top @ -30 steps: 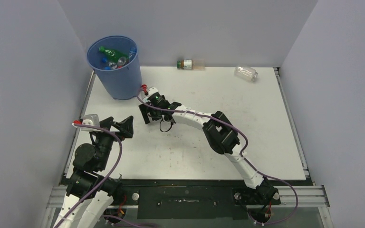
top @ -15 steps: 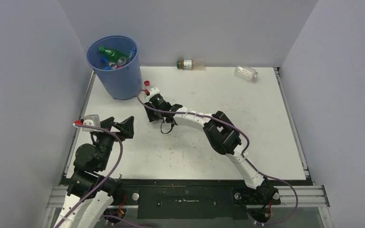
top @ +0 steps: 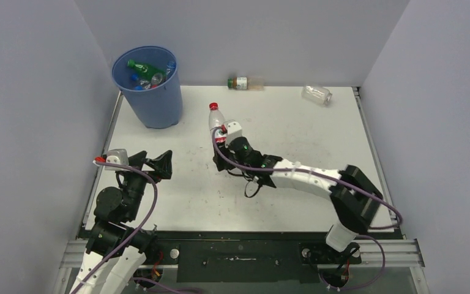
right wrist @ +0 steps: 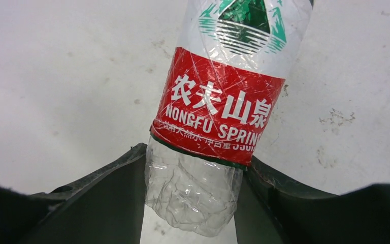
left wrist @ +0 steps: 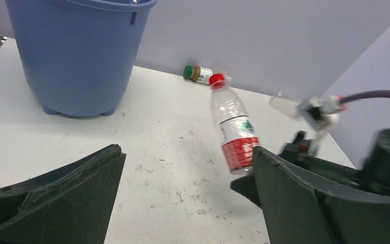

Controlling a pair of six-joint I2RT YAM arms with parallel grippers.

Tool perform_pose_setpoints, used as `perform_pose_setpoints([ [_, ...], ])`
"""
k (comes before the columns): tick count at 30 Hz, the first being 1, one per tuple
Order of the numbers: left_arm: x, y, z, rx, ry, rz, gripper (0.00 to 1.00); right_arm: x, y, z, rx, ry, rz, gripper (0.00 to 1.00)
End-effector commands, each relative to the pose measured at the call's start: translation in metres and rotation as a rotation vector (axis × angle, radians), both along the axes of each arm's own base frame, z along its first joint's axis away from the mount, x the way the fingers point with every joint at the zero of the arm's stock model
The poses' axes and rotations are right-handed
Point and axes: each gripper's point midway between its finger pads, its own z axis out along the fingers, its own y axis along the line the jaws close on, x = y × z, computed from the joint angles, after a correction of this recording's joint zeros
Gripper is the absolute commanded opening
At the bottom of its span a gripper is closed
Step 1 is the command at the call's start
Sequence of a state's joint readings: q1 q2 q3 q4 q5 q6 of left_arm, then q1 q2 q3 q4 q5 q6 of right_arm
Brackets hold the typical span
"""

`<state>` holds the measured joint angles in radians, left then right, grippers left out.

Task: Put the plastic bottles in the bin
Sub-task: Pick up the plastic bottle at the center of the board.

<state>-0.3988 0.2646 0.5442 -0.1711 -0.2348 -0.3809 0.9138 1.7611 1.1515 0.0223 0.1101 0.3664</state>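
Note:
A clear plastic bottle [top: 216, 121] with a red label and red cap stands nearly upright over the middle of the table. My right gripper [top: 223, 138] is shut on its lower part, below the label. The right wrist view shows both fingers pressed against the crumpled base of the bottle [right wrist: 218, 101]. The blue bin [top: 149, 86] stands at the back left with several bottles [top: 147, 72] inside. My left gripper [top: 157, 164] hovers open and empty at the left, facing the held bottle [left wrist: 232, 131] and the bin [left wrist: 76, 51].
A brown bottle with a green cap [top: 242, 82] lies against the back wall. A clear bottle [top: 317, 94] lies at the back right. Grey walls close in the table on three sides. The right arm stretches across the table's front right.
My right gripper closed on the red-label bottle beside the bin, lifted it and carried it right toward the table's middle. The left arm stayed still.

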Motion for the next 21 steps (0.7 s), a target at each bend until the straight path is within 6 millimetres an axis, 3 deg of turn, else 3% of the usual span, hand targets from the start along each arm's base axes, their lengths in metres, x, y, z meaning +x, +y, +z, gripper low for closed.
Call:
perform_pose_setpoints([
  [1,-0.001,-0.003,0.013,-0.013,-0.055,-0.018,0.96,-0.037,-0.009,0.085,0.234,-0.196,0.034,0.31],
  [7,-0.002,-0.025,0.018,-0.037,-0.084,-0.132,0.97,-0.115,-0.037,0.127,0.376,-0.336,0.180,0.32],
  [8,-0.005,-0.038,0.021,-0.055,-0.101,-0.202,0.97,-0.127,-0.041,0.140,0.428,-0.366,0.211,0.32],
  [12,-0.031,-0.097,0.043,-0.161,-0.202,-0.576,0.97,-0.172,-0.046,0.147,0.532,-0.387,0.366,0.34],
  [16,-0.041,-0.125,0.065,-0.327,-0.190,-0.778,0.97,-0.194,-0.055,0.153,0.618,-0.394,0.408,0.34],
  [21,-0.046,-0.134,0.088,-0.399,-0.254,-0.847,0.96,-0.203,-0.057,0.148,0.657,-0.379,0.421,0.33],
])
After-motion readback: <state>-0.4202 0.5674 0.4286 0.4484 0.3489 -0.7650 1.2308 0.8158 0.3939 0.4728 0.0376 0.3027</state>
